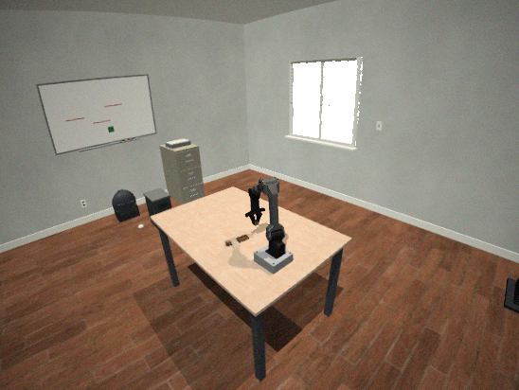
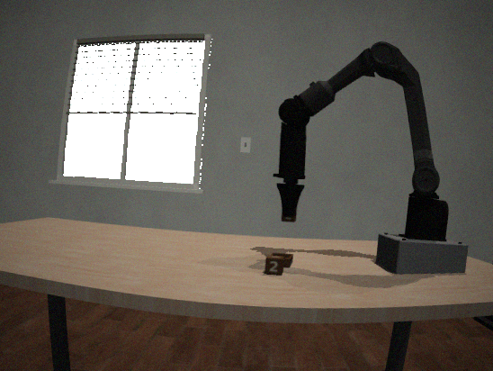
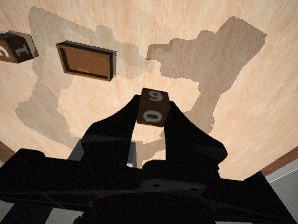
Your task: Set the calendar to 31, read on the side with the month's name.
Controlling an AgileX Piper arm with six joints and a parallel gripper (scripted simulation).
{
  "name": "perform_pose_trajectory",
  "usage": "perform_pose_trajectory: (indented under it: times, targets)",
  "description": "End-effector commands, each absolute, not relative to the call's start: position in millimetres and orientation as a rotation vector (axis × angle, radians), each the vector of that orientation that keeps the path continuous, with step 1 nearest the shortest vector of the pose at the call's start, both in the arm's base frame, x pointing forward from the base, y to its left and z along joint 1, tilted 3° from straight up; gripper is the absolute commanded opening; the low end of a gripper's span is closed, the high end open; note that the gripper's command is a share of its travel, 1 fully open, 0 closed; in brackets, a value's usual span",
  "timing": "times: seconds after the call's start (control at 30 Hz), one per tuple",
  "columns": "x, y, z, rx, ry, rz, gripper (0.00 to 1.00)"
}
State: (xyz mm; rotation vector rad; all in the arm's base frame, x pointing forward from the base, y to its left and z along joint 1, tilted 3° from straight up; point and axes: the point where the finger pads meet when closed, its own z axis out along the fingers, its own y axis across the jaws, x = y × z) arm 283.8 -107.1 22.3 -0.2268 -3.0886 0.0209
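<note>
My gripper (image 3: 152,105) (image 2: 289,218) (image 1: 256,220) is shut on a brown number cube (image 3: 153,107) and holds it high above the table. The cube's faces toward the wrist camera show a 0 and a 6 or 9. The small brown tray (image 3: 85,60) (image 2: 285,257) (image 1: 242,238) lies flat and empty on the table, at the upper left in the wrist view. The second cube (image 3: 16,47) (image 2: 273,265) (image 1: 228,243) stands on the table beside the tray, outside it, and shows a 2 toward the exterior camera.
The arm's grey base (image 2: 420,258) (image 1: 273,259) stands near the table's edge, right of the tray in the exterior view. The wooden table (image 1: 208,222) stands in a room with a filing cabinet (image 1: 183,171) and a bin (image 1: 125,204) behind it.
</note>
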Motion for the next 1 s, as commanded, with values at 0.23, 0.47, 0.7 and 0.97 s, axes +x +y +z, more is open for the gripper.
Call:
perform_pose_trajectory:
  times: [0.23, 0.47, 0.7, 0.97]
  targets:
    - [281.4, -107.9, -20.2, -0.229, -3.086, 0.021, 0.34]
    - [280.5, -108.1, -40.7, -0.229, -3.086, 0.021, 0.34]
    - [280.7, -108.4, -52.9, -0.229, -3.089, 0.022, 0.34]
    - [280.9, -108.5, -52.8, -0.229, -3.09, 0.022, 0.34]
